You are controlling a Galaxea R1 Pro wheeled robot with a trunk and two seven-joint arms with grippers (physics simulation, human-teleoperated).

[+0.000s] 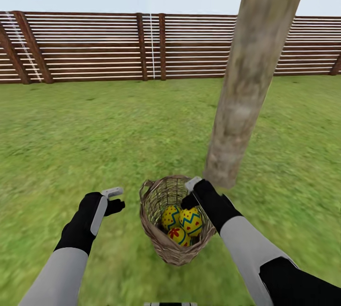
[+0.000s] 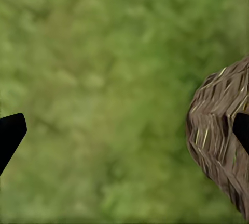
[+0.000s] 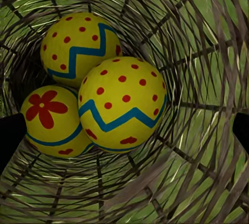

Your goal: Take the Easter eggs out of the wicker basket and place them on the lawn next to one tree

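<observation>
While all three Easter eggs sit in the wicker basket on the lawn beside the tree, the right gripper pokes in, fingers apart (to grab one, surely), left gripper spread wide alongside.

There are three eggs in one basket. One tree stands on the lawn. One fence is behind. Two grippers are there, left and right.
</observation>
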